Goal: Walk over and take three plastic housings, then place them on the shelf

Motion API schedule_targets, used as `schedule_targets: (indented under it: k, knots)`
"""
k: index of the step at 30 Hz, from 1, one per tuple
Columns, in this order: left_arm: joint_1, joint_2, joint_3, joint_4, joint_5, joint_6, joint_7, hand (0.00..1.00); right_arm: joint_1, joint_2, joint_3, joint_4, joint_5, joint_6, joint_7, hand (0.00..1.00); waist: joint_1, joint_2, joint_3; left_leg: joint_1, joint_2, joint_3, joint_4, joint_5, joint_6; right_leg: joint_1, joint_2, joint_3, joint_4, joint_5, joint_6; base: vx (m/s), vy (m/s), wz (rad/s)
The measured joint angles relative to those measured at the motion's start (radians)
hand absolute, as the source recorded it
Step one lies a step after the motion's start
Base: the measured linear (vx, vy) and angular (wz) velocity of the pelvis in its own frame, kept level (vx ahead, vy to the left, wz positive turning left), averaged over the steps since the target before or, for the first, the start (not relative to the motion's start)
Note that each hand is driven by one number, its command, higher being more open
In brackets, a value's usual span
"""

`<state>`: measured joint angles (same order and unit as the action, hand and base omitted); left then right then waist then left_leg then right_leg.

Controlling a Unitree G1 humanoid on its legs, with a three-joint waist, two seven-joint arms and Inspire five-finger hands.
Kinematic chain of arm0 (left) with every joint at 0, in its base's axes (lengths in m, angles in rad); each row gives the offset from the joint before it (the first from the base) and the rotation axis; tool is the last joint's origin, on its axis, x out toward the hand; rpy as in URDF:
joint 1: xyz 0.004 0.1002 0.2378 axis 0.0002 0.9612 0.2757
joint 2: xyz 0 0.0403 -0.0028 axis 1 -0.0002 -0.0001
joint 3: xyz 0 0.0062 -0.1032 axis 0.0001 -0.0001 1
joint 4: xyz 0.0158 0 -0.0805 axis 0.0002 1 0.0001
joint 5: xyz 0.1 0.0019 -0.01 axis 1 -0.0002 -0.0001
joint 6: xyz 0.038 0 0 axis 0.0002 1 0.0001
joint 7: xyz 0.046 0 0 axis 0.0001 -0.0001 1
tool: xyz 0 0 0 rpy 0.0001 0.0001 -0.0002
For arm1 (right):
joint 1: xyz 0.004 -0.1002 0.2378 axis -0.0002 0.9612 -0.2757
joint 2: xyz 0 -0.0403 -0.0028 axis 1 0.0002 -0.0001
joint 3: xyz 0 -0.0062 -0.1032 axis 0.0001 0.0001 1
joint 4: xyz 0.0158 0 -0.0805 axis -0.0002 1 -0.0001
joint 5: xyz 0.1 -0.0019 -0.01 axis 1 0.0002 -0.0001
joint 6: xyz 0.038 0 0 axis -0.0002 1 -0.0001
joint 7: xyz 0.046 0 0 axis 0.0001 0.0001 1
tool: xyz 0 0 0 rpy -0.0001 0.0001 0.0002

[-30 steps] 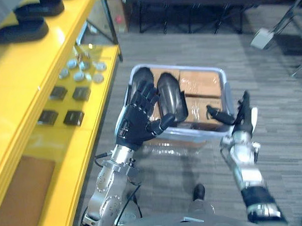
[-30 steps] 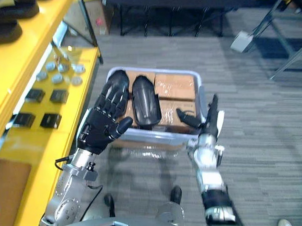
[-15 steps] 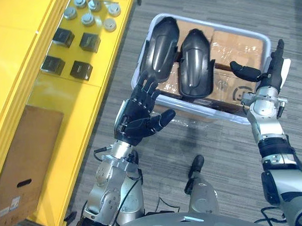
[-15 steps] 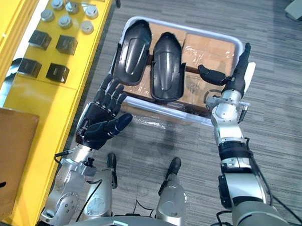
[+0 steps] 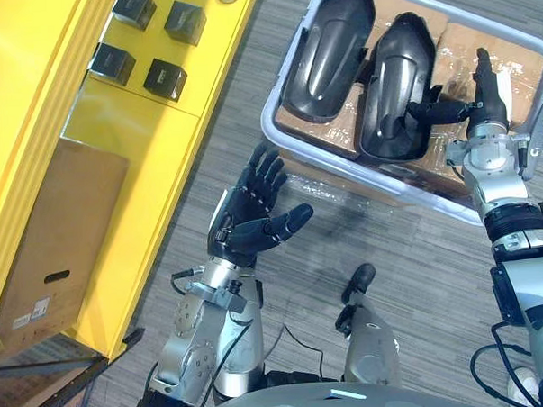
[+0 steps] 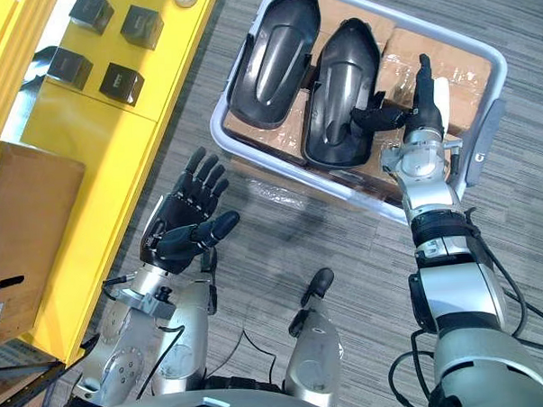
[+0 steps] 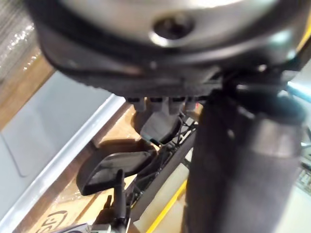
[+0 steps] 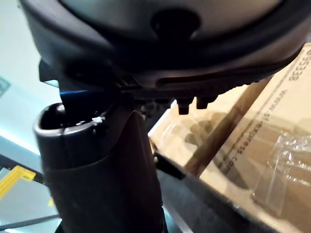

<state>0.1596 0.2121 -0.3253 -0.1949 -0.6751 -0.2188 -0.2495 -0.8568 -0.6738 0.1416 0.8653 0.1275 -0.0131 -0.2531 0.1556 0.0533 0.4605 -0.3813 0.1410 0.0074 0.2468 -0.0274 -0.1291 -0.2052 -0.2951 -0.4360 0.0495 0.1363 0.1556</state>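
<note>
1. The robot's left hand (image 5: 250, 227) hangs palm-up over the grey carpet floor (image 5: 250, 123), fingers spread wide and holding nothing, just short of the bin's near corner.
2. Two dark plastic housings (image 5: 328, 52) lie side by side on wrapped cardboard boxes (image 5: 518, 62) inside the pale plastic bin (image 5: 270, 131).
3. The right hand (image 5: 483, 104) stretches over the bin, fingers straight, with its thumb reaching the edge of the nearer housing (image 5: 397, 85) and nothing gripped.
4. At left, the yellow shelf (image 5: 33, 106) carries small black blocks (image 5: 165, 79) and a cardboard box (image 5: 61, 240).
</note>
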Motion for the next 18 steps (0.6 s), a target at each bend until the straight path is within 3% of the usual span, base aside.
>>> schedule_targets:
  k: [3,4,13,16,18]
  knots:
    - [0.000,0.000,0.001,0.000,0.000,-0.001,0.001,1.00,-0.002,0.000,0.016,0.005,-0.001,0.037,0.036,1.00,0.006,0.000,0.000,0.006,-0.001,-0.007,-0.025,0.019,-0.001,0.000,0.000,-0.005,0.004,-0.001,-0.001,-0.03,-0.009,0.08]
    - [0.000,0.000,0.006,0.000,0.000,-0.001,0.002,1.00,-0.002,-0.005,0.016,0.005,-0.001,0.054,0.064,0.00,0.006,0.000,0.000,0.010,-0.001,-0.012,-0.031,0.027,-0.002,0.000,-0.001,-0.007,0.016,-0.008,-0.010,-0.03,-0.012,0.10]
    - [0.004,0.008,0.029,-0.008,0.001,0.004,0.006,1.00,0.011,-0.037,0.027,0.004,-0.045,0.151,0.157,0.00,0.008,-0.016,0.009,0.087,0.011,-0.021,-0.173,0.120,-0.011,0.000,0.003,-0.002,0.072,-0.061,-0.025,-0.07,-0.041,0.05]
    - [0.006,0.016,0.026,-0.013,0.001,0.014,0.005,1.00,0.012,-0.037,0.023,-0.003,-0.089,0.184,0.134,0.00,0.008,-0.018,0.010,0.115,0.011,-0.015,-0.226,0.150,-0.012,0.002,0.004,0.002,0.072,-0.060,-0.024,-0.04,-0.023,0.00]
    - [0.009,0.030,0.030,-0.023,0.000,0.024,0.005,1.00,0.020,-0.023,0.024,-0.009,-0.167,0.253,0.082,0.00,0.014,-0.020,0.010,0.140,0.011,-0.015,-0.254,0.163,-0.013,0.016,0.004,0.004,0.072,-0.060,-0.023,0.01,-0.020,0.06]
